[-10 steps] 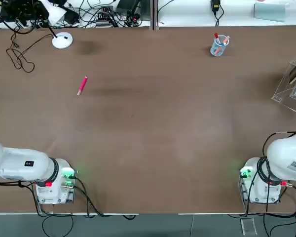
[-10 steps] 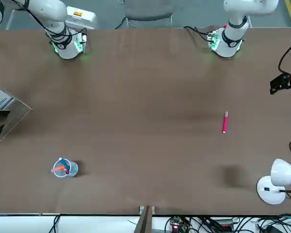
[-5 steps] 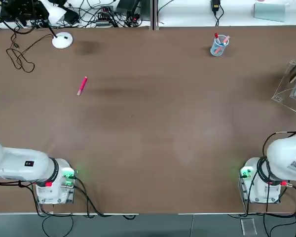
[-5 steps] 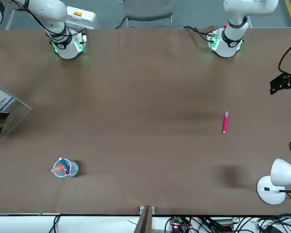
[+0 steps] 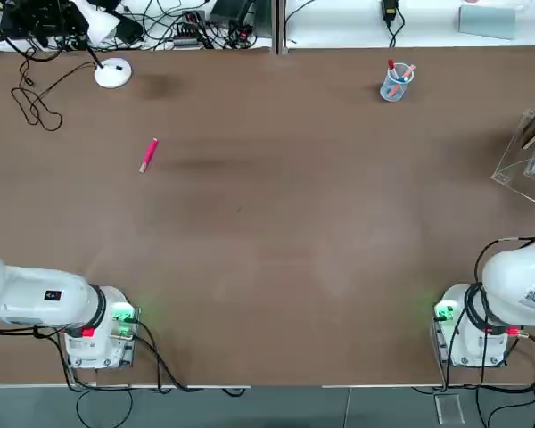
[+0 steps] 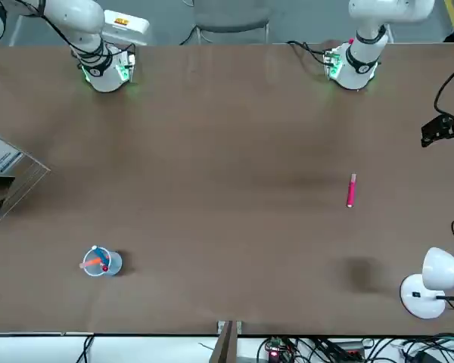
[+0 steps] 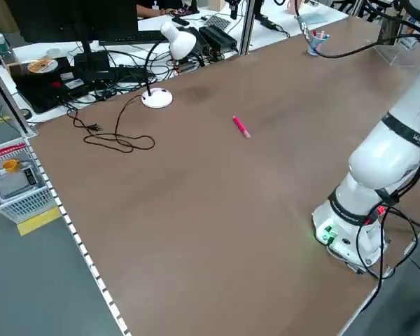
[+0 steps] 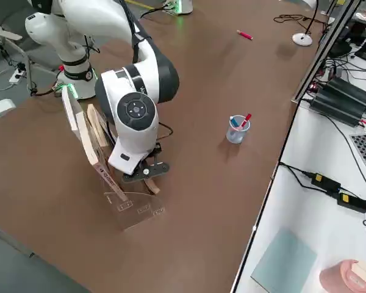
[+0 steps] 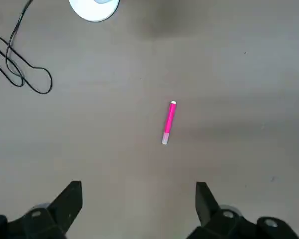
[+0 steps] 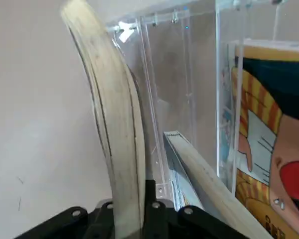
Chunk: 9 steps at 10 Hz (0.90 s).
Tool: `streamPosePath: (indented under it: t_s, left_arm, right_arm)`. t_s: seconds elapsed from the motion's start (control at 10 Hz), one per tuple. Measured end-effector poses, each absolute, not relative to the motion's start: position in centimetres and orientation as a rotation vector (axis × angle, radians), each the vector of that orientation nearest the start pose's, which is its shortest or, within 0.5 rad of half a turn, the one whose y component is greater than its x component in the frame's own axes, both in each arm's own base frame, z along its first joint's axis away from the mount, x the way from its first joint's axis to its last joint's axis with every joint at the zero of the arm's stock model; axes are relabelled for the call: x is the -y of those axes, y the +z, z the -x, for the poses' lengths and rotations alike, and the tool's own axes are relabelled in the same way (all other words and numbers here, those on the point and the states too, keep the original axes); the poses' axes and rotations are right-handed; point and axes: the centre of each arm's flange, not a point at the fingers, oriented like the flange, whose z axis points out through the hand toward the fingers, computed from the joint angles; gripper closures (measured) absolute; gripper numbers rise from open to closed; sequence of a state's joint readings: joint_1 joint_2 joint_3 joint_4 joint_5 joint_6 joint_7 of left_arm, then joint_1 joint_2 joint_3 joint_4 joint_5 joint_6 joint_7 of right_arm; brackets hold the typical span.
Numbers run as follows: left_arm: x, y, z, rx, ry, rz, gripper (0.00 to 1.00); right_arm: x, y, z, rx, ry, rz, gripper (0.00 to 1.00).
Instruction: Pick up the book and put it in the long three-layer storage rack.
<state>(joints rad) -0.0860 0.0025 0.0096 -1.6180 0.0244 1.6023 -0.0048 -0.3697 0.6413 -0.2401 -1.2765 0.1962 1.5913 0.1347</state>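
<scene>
The book (image 10: 109,124) shows edge-on in the right wrist view as a bent stack of cream pages rising from between the fingers. My right gripper (image 10: 132,211) is shut on its lower end. The book stands against a clear divider of the long three-layer storage rack (image 10: 189,64), at the table's right edge (image 5: 524,153). I cannot tell which slot it is in. In the right side view the right gripper (image 8: 141,173) hangs low over the rack (image 8: 125,198). My left gripper (image 9: 139,204) is open, high above the table.
A colourful orange and teal book (image 10: 269,129) and a thin leaning one (image 10: 199,184) stand in the rack. A pink pen (image 5: 148,154) lies at left centre. A clear pen cup (image 5: 396,82), a white lamp (image 5: 112,72) and loose cables (image 5: 34,102) sit along the far side.
The dark part of the book seen at the rack has shrunk a little toward the table's edge. The left arm has not moved.
</scene>
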Motion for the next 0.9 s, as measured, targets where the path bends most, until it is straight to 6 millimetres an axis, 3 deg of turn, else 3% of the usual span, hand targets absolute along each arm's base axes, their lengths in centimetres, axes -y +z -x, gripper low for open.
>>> streamPosePath:
  t_s: [0.9]
  left_arm:
    - [4.00, 60.35, -55.55, -0.113, 0.027, 3.114, 0.00]
  right_arm:
    - [35.05, 36.74, -60.40, -1.103, 0.396, 2.796, 0.84]
